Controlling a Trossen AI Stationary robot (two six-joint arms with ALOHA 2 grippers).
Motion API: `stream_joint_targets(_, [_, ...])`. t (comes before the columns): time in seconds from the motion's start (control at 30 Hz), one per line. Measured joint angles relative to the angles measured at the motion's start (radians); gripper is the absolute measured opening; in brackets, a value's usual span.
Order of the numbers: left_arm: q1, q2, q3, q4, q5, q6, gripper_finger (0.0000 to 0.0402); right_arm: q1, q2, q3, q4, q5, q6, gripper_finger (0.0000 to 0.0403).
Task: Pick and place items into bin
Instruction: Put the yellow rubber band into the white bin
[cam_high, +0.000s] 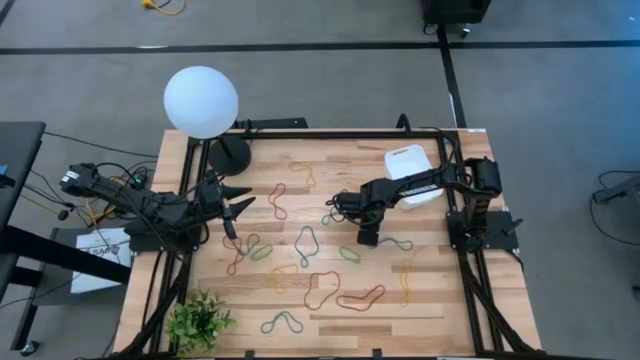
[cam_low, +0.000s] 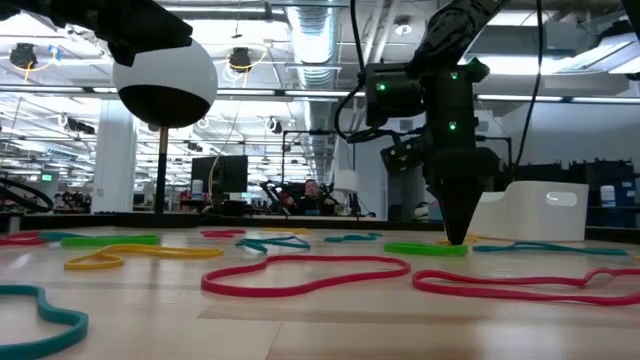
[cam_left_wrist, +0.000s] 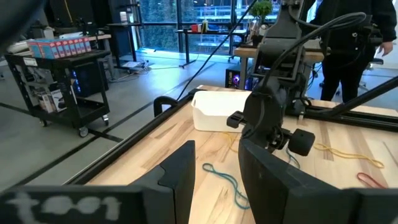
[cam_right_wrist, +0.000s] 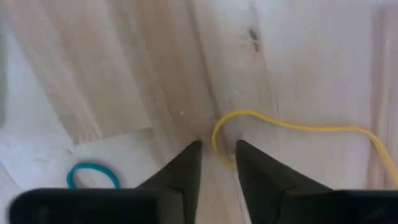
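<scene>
Right gripper (cam_right_wrist: 217, 152) down at the wooden table (cam_high: 440, 300), tips on the boards near the table's middle, fingers (cam_right_wrist: 186, 163) drawn close on either side of a yellow band (cam_right_wrist: 292, 127), the end of its loop between them; a firm grasp cannot be told. Just beside it, a teal band (cam_right_wrist: 93, 174) flat on the wood. White bin (cam_high: 412, 172) near the far right corner, partly under the right arm, well apart from the pinched band. Many more bands scattered over the boards: a red band (cam_high: 360, 298), a green band (cam_high: 350, 254), a grey-blue band (cam_high: 283, 322). Left gripper (cam_high: 238, 200) raised at the left side beside the white globe lamp (cam_high: 201, 100), fingers (cam_left_wrist: 180, 180) spread, nothing between them. Small green plant (cam_high: 200, 320) at the near left corner.
</scene>
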Motion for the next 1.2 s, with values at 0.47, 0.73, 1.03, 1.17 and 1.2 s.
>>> stream_joint_targets(0.47, [0.0, 0.0, 0.0, 0.002, 0.0, -0.001, 0.0114, 0.116, -0.033, 0.218, -0.359, 0.163, -0.077, 0.0003])
stream_joint_targets(0.73, [0.0, 0.0, 0.0, 0.004, 0.0, -0.001, 0.0114, 0.131, -0.109, 0.475, -0.754, 0.449, 0.047, 0.0001])
stream_joint_targets(1.03, [0.0, 0.0, 0.001, -0.001, 0.0, -0.001, 0.0114, -0.027, -0.416, 0.453, -0.739, 0.503, 0.108, 0.0])
stream_joint_targets(1.17, [0.0, 0.0, 0.001, -0.001, -0.001, -0.002, 0.0114, -0.163, -0.522, 0.41, -0.711, 0.494, 0.139, 0.0])
stream_joint_targets(1.2, [0.0, 0.0, 0.001, -0.001, 0.0, -0.002, 0.0114, -0.199, -0.543, 0.386, -0.694, 0.485, 0.139, 0.0])
